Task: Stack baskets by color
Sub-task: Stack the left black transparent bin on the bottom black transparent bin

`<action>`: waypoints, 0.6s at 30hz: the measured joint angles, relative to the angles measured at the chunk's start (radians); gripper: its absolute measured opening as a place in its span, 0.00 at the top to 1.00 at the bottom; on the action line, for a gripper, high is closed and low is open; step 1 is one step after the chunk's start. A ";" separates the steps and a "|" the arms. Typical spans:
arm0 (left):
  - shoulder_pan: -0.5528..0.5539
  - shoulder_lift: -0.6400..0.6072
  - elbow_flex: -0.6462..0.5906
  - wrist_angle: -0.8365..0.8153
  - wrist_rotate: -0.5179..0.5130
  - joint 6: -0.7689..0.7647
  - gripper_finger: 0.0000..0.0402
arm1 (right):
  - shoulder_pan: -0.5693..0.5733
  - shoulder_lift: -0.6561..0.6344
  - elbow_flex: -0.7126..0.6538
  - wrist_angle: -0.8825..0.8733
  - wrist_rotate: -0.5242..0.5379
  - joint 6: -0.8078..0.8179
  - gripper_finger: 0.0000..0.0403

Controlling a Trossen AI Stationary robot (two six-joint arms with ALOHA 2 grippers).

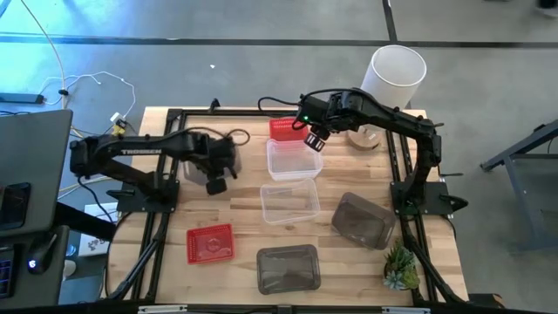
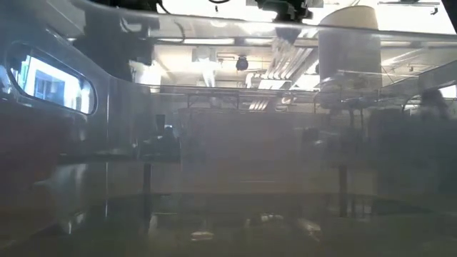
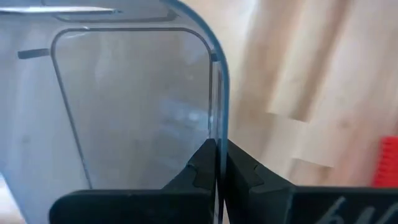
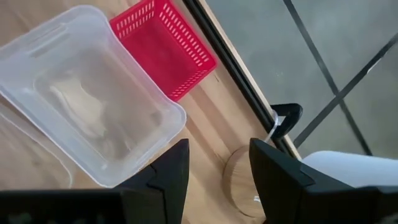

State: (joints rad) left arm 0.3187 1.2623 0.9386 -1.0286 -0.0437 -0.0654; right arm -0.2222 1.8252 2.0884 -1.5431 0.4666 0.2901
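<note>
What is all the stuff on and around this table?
Red baskets: two; one at the far edge, one near the front left.
Clear baskets: three; two mid-table, one held by the left gripper.
Grey baskets: two; front centre, right of centre.
White cylinder: one, far right corner.
Green plant: one, front right.
Left gripper: shut on a clear basket's rim.
Right gripper: open, above the far edge.

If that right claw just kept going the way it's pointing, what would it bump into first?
Probably the bare wooden table, beside the clear basket and near a round wooden base. The right gripper is open; depth is uncertain.
</note>
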 joint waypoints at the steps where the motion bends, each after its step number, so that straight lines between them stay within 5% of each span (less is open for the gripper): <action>1: -0.026 -0.010 0.000 0.000 0.009 -0.021 1.00 | 0.000 0.000 0.000 0.001 0.003 0.014 0.62; 18: -0.471 -0.023 0.113 -0.006 -0.079 -0.305 1.00 | 0.061 0.000 0.000 0.004 0.027 0.207 0.62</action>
State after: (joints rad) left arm -0.1527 1.2396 1.0514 -1.0350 -0.1227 -0.3704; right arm -0.1613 1.8256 2.0884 -1.5394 0.4941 0.4968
